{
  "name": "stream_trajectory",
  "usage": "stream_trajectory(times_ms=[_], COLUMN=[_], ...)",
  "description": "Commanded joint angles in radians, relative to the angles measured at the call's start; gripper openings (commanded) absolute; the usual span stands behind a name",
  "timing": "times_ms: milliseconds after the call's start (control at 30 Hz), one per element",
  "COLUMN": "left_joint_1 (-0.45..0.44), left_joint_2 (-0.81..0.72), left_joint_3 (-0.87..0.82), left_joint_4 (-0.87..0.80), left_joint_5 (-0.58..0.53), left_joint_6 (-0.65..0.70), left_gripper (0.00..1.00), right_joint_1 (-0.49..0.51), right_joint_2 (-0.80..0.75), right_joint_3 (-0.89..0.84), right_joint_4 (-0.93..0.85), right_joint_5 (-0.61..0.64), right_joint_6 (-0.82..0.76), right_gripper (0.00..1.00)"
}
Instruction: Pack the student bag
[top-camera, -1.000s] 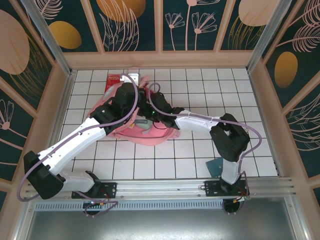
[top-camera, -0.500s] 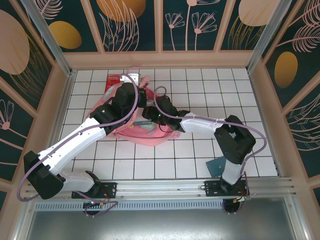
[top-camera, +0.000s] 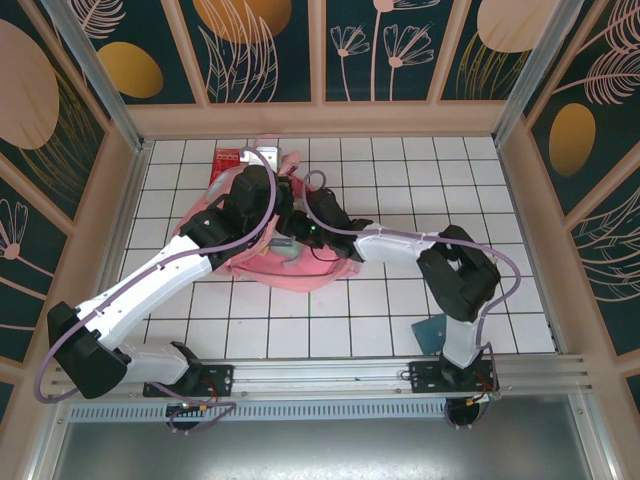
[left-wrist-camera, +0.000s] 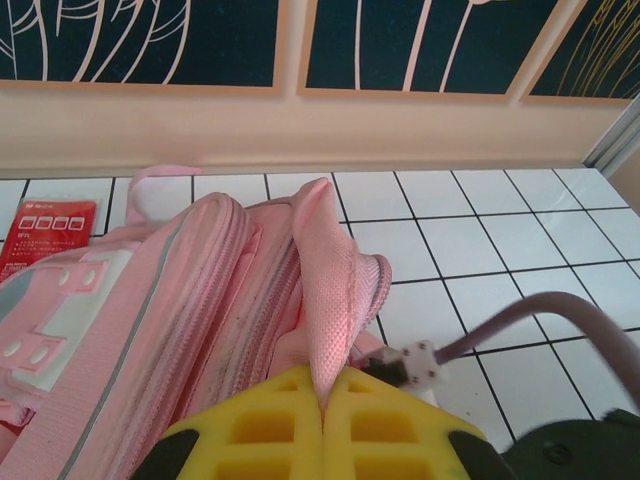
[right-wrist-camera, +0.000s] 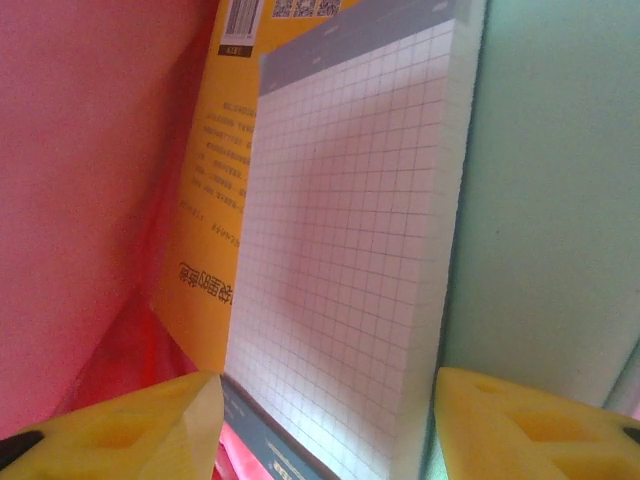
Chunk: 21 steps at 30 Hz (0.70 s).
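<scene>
Pinches a flap of the bag (left-wrist-camera: 150, 300) tight in the left gripper (left-wrist-camera: 322, 420), lifted to hold the mouth open just ahead; clasps a pad (right-wrist-camera: 350, 250) by both edges in the right gripper (right-wrist-camera: 328, 382), inside the bag, against a yellow book (right-wrist-camera: 205, 230), probably to seat it

Top view bright and even, lit from overhead; soft short shadows under the arms on the white worktop (top-camera: 380, 330), mild bowing at the frame edges. Left wrist view well lit, student bag (left-wrist-camera: 200, 290) weave sharp, left gripper (left-wrist-camera: 322, 410) and cable (left-wrist-camera: 540, 320) low in frame soft. Right wrist view very close, strong pink cast, grid pad (right-wrist-camera: 350, 250) unevenly shaded, right gripper (right-wrist-camera: 328, 390) blurred at the bottom corners.
</scene>
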Motion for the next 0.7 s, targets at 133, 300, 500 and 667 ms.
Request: stream_trajectory(times_ms=[133,300,500,667], left_joint_1=[-0.008,-0.008,-0.008,-0.008], left_joint_2=[-0.017,-0.017,-0.012,-0.008], left_joint_3=[0.028,0.027,0.028,0.032], left_joint_4=[0.141,0.140,0.144,0.143], left_joint_5=[0.026,0.023,0.033,0.040], left_joint_6=[-0.030,-0.028,-0.031,-0.032], left_gripper=[0.02,0.02,0.02,0.02], right_joint_1=[0.013,0.018,0.015,0.013], right_joint_2=[0.139,0.189,0.221,0.286], right_joint_3=[0.160,0.231,0.271,0.356], right_joint_4=[0.083,0.066,0.077,0.022], right_joint_5=[-0.092,-0.111,-0.143,-0.141], right_joint_6=[0.021,0.012,0.011,0.009], right_gripper=[0.59,0.59,0.59,0.59])
